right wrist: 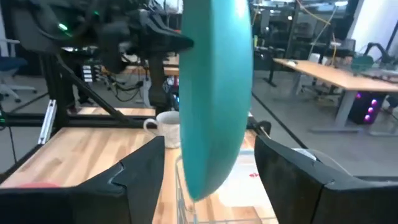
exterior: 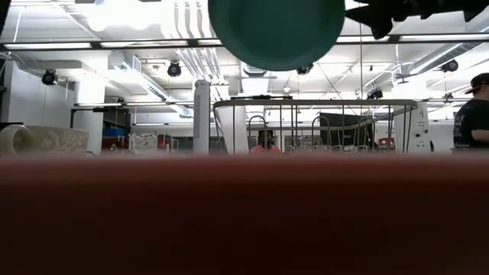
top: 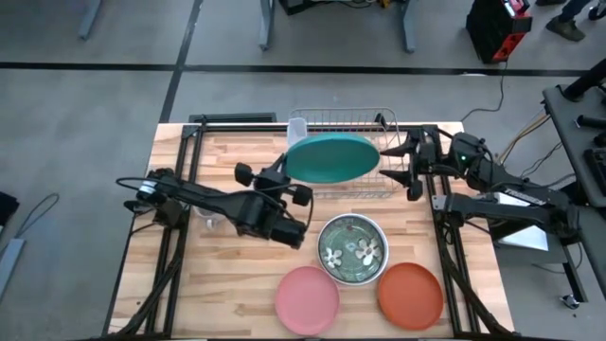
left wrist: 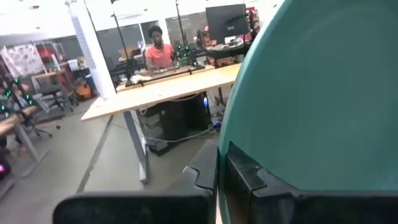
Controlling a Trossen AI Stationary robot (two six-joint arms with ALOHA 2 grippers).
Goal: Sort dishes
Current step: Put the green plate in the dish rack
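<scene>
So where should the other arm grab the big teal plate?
By its rim, on the side opposite the left gripper, which is clamped on the other edge. The teal plate is held up on edge over the wire dish rack, and its thin rim faces the open right gripper. Coming straight in from that side should put one finger on each face.

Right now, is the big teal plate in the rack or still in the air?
In the air: the teal plate hangs above the wire rack, pinched by the left gripper.

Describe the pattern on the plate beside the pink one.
Dark green plate with white flowers, clearest in the high view.
</scene>
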